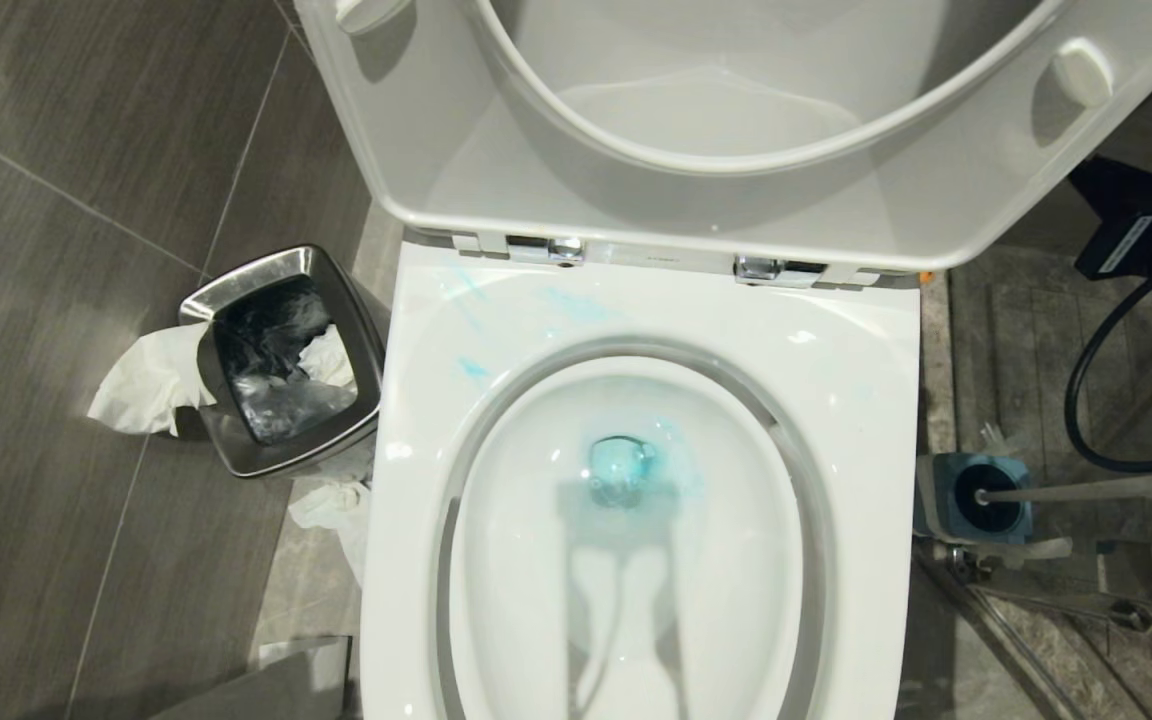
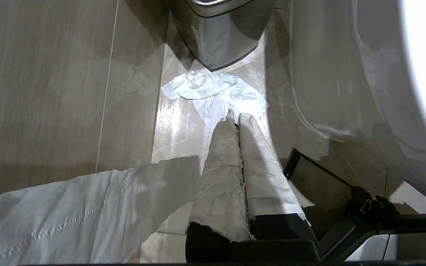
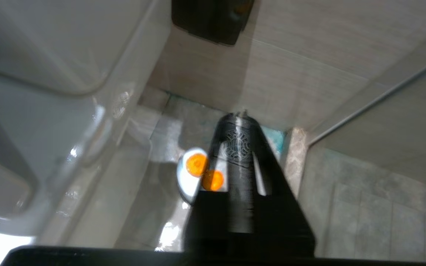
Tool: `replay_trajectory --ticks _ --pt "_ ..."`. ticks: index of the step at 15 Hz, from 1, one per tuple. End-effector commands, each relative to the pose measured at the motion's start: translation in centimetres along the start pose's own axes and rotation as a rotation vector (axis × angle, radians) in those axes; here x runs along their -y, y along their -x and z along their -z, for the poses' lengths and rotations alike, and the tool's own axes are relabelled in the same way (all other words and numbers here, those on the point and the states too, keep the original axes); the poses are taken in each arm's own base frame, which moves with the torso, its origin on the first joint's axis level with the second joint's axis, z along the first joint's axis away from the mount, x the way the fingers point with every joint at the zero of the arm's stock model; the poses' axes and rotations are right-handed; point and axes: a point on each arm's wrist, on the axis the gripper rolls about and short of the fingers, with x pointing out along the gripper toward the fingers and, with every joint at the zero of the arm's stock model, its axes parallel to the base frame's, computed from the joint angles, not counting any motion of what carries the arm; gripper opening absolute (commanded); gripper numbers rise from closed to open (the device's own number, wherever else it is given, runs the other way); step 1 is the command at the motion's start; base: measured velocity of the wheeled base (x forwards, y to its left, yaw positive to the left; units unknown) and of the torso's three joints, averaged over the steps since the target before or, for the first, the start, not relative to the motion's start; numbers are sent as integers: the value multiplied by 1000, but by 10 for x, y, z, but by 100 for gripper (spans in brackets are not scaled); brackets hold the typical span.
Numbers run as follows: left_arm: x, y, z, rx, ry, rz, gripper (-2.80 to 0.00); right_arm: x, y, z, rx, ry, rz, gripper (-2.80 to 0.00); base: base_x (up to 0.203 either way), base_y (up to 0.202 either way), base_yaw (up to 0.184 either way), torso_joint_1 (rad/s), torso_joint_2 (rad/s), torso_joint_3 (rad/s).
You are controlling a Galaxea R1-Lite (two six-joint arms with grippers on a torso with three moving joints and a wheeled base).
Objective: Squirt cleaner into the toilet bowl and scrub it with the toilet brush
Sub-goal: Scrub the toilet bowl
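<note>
The white toilet bowl (image 1: 866, 420) fills the middle of the head view, seat and lid raised. Turquoise cleaner (image 1: 471, 368) smears the rim's back left, and the water (image 1: 621, 468) in the basin is tinted blue-green. The toilet brush (image 1: 1086, 490) lies to the bowl's right, black head in its blue holder (image 1: 941, 500), white handle running off to the right. Only my right gripper shows in the head view. My left gripper (image 2: 235, 116), fingers wrapped in paper, is shut and empty above the floor beside the toilet (image 2: 346, 74). My right gripper (image 3: 240, 114) is shut with nothing between its black fingers, low beside the toilet (image 3: 50, 111).
A steel waste bin (image 1: 281, 360) with crumpled tissue (image 1: 146, 385) stands left of the bowl. More tissue (image 2: 213, 92) lies on the floor under my left gripper. A white rounded object with orange spots (image 3: 192, 170) sits behind the right fingers. A black cable (image 1: 1086, 400) and metal rail (image 1: 1036, 600) are at right.
</note>
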Motion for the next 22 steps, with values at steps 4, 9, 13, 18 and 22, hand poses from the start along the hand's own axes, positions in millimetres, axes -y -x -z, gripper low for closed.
replay_trajectory --ticks 4,9,13,18,22 --pt "0 0 0 -2 0 0 -280 2 16 -26 48 12 7 -280 0 0 0 0 0 0" --pt "0 0 0 -2 0 0 -280 2 40 -51 54 16 10 -280 0 0 0 0 0 0" --pt "0 0 0 -2 0 0 -280 3 58 -62 18 25 43 -280 0 0 0 0 0 0" --pt "0 0 0 -2 0 1 -280 4 82 -68 -51 24 168 -280 0 0 0 0 0 0" --pt "0 0 0 -2 0 0 -280 -2 126 -61 -151 16 134 -280 0 0 0 0 0 0"
